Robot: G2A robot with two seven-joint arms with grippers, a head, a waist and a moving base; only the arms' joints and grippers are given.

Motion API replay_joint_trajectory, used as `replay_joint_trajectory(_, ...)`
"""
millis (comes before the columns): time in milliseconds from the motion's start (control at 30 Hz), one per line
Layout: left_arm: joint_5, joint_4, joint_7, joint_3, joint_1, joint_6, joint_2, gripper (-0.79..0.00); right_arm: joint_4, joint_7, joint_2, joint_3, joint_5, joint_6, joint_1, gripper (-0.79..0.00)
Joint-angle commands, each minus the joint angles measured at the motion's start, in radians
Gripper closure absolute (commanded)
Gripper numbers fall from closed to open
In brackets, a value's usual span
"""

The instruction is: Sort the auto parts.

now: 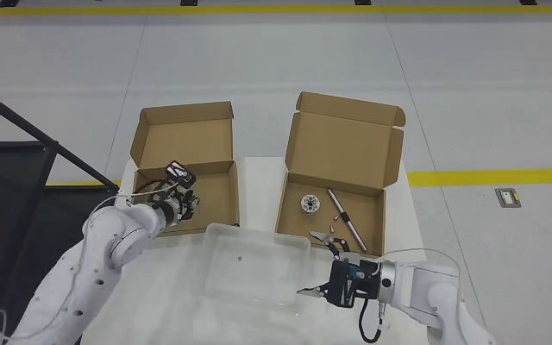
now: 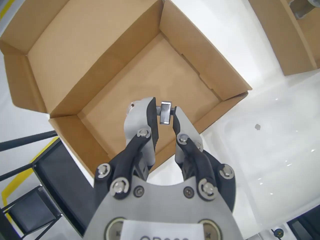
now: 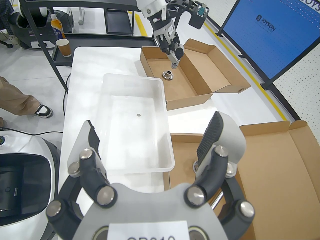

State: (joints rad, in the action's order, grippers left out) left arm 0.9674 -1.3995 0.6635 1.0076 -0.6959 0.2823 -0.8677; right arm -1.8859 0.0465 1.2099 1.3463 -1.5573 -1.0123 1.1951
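1. The left gripper (image 2: 165,112) is pinching a small metal part (image 2: 165,117) between its fingertips. The part sits crosswise between the two pads.
2. Directly below this hand lies the open left cardboard box (image 2: 125,58). The pinched part hangs above the box floor and does not touch it.
3. From the right wrist camera, a flanged metal hub (image 3: 168,74) stands on the left box's floor just under the left gripper's fingertips, a little apart from them.
4. The right gripper (image 3: 155,131) has its fingers spread wide with nothing between them.
5. Just ahead of and below this spread hand is the clear plastic tray (image 3: 135,96). One small dark speck (image 3: 138,115) lies on the tray's bottom.
6. Beside the right gripper, on the side away from the tray, is the open right cardboard box (image 1: 371,207). It holds a round toothed metal part (image 1: 309,203), a thin metal rod (image 1: 345,220) and a small piece (image 1: 329,239) near the box's front edge, closest to that hand.
7. Both boxes and the tray rest on the white table (image 1: 259,177), with the tray between the two hands.
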Motion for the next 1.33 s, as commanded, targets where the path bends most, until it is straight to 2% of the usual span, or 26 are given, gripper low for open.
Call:
replay_joint_trajectory(0, 0.022, 0.069, -0.024, -0.053, 0.042, -0.013, -0.021, 0.0, 0.0, 0.0, 0.0, 0.0, 0.0, 0.0, 0.0, -0.785)
replay_joint_trajectory(233, -0.041, 0.317, -0.055, -0.187, 0.161, 0.04, -0.107, 0.0, 0.0, 0.0, 0.0, 0.0, 0.0, 0.0, 0.0, -0.785)
replay_joint_trajectory(433, -0.069, 0.486, -0.107, -0.233, 0.229, 0.068, -0.165, 0.0, 0.0, 0.0, 0.0, 0.0, 0.0, 0.0, 0.0, -0.785)
replay_joint_trajectory(467, -0.068, 0.506, -0.114, -0.237, 0.236, 0.07, -0.172, -0.022, 0.0, 0.0, 0.0, 0.0, 0.0, 0.0, 0.0, -0.785)
replay_joint_trajectory(500, -0.069, 0.522, -0.117, -0.24, 0.242, 0.074, -0.178, -0.209, 0.0, 0.0, 0.0, 0.0, 0.0, 0.0, 0.0, -0.785)
replay_joint_trajectory(567, -0.072, 0.551, -0.125, -0.241, 0.253, 0.084, -0.189, -0.449, 0.0, 0.0, 0.0, 0.0, 0.0, 0.0, 0.0, -0.785)
replay_joint_trajectory(633, -0.072, 0.57, -0.129, -0.237, 0.261, 0.094, -0.196, -0.739, 0.0, 0.0, 0.0, 0.0, 0.0, 0.0, 0.0, -0.785)
replay_joint_trajectory(667, -0.075, 0.574, -0.13, -0.233, 0.262, 0.105, -0.199, -0.785, 0.0, 0.0, 0.0, 0.0, 0.0, 0.0, 0.0, -0.785)
replay_joint_trajectory(733, -0.065, 0.581, -0.127, -0.225, 0.267, 0.119, -0.2, -0.785, 0.0, 0.0, 0.0, 0.0, 0.0, 0.0, 0.0, -0.785)
replay_joint_trajectory(900, -0.06, 0.56, -0.127, -0.179, 0.263, 0.145, -0.193, -0.785, 0.0, 0.0, 0.0, 0.0, 0.0, 0.0, 0.0, -0.785)
replay_joint_trajectory(1033, -0.054, 0.492, -0.121, -0.118, 0.238, 0.159, -0.173, -0.782, 0.0, 0.0, 0.0, 0.0, 0.0, 0.0, 0.0, -0.785)
replay_joint_trajectory(1167, -0.079, 0.368, -0.105, -0.025, 0.179, 0.185, -0.141, -0.779, 0.0, 0.0, 0.0, 0.0, 0.0, 0.0, 0.0, -0.785)
replay_joint_trajectory(1300, -0.118, 0.174, -0.087, 0.104, 0.064, 0.2, -0.099, -0.785, 0.0, 0.0, 0.0, 0.0, 0.0, 0.0, 0.0, -0.785)
